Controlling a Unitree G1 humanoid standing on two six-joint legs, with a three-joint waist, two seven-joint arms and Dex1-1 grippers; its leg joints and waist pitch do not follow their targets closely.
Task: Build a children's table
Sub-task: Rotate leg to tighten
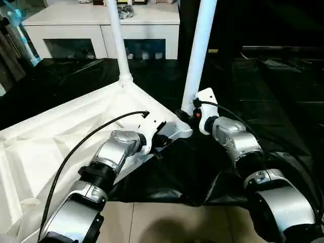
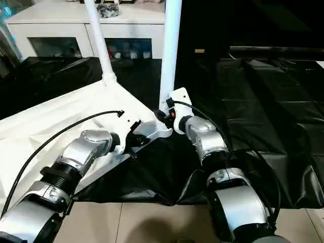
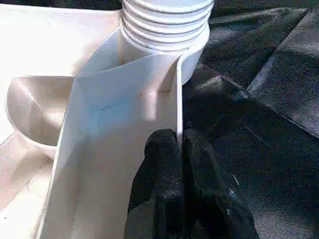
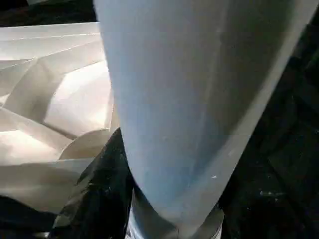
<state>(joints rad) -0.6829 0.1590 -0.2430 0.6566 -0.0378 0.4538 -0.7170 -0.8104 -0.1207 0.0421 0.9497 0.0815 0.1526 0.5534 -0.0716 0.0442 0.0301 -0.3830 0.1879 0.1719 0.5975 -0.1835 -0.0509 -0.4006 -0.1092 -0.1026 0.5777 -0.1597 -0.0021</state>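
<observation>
Tabletop (image 1: 61,136) upside down on black plastic sheeting (image 1: 273,91), ribbed underside facing up, one corner toward the robot.

Left gripper (image 3: 179,149): black fingers (image 3: 159,164) pressed together on the thin upright edge wall of the tabletop, clamped on that rim. Just ahead of the fingertips, the round corner socket with the threaded, ringed base of a leg (image 3: 167,20) seated in it. Sheeting directly beside the gripper on the outer side of the wall; hollow ribbed compartments of the underside on the inner side.

Right gripper (image 1: 188,115): at the foot of the near leg (image 1: 200,45), close against the same corner socket, opposite the left gripper. Jaws roughly half apart, one to each side of the tube; actual contact with the tube cannot be told. In the right wrist view the tapered white tube rises straight in front of the gripper, upright, with the ribbed underside just beside it.

Second leg (image 1: 116,35) standing upright in the far corner socket, well beyond both grippers.

White cabinet (image 1: 101,25) with glass-fronted compartments behind the sheeting, far past the second leg; small items on top, too small to identify.

Pale tiled floor (image 1: 172,223) below the forearms.

No readable writing, brand marks or labels on any part.
</observation>
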